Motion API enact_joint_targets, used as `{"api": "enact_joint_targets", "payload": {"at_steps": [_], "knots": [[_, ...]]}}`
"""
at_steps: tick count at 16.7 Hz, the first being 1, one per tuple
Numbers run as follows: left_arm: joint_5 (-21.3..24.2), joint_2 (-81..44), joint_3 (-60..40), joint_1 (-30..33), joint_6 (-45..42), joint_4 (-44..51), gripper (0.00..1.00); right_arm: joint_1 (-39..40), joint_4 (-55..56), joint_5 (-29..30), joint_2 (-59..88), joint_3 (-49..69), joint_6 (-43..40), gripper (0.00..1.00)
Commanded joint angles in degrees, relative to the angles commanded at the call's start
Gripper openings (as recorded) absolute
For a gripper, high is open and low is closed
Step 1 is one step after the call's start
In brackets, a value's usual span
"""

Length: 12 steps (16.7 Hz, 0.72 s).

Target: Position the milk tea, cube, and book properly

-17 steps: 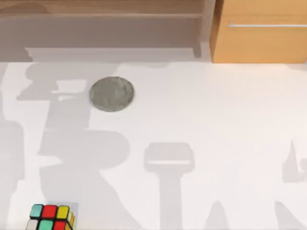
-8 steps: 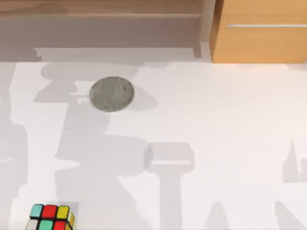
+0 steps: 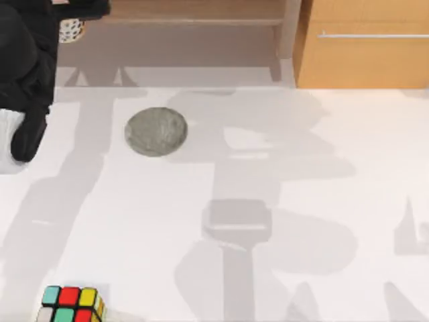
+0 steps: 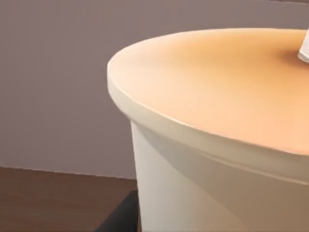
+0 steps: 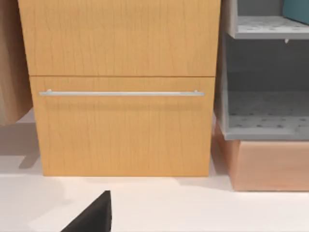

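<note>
My left gripper [image 3: 75, 15] hangs at the far left back of the table, shut on the milk tea [image 3: 70, 29], whose pale base with dark pearls peeks out under the black arm. The left wrist view looks closely at the milk tea [image 4: 207, 121], with its orange lid and the white straw [image 4: 304, 48]. The cube [image 3: 71, 304] lies at the front left edge, partly cut off, well apart from the gripper. The book is out of view. One dark fingertip [image 5: 91, 218] of my right gripper shows in the right wrist view.
A flat grey round disc [image 3: 155, 131] lies on the white table, right of and in front of the left arm. A wooden cabinet [image 3: 362, 43] with a drawer handle [image 5: 120, 93] stands at the back right, a grey shelf unit [image 5: 265, 106] beside it. A low shelf [image 3: 194, 27] runs along the back.
My left arm has come into the top view at the back left, carrying the milk tea. The arm shadows on the table have slid to the right. Cube and disc have stayed put.
</note>
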State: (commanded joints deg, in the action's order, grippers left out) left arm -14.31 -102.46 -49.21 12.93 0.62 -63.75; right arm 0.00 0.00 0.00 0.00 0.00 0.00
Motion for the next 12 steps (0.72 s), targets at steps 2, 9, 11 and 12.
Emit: {"api": "enact_joint_targets", "payload": {"at_steps": [2, 9, 11, 12], "knots": [[-6.2, -3.7, 2.3, 6.2, -0.3, -4.0, 0.00, 0.0, 0.0, 0.0, 0.0, 0.0, 0.0, 1.00], [-12.7, -14.1, 1.1, 16.7, -0.4, -3.8, 0.00, 0.0, 0.0, 0.0, 0.0, 0.0, 0.0, 1.00], [-12.8, -14.1, 1.1, 16.8, -0.3, -3.8, 0.00, 0.0, 0.0, 0.0, 0.0, 0.0, 0.0, 1.00], [-12.8, -14.1, 1.1, 16.8, -0.3, -3.8, 0.00, 0.0, 0.0, 0.0, 0.0, 0.0, 0.0, 1.00]]}}
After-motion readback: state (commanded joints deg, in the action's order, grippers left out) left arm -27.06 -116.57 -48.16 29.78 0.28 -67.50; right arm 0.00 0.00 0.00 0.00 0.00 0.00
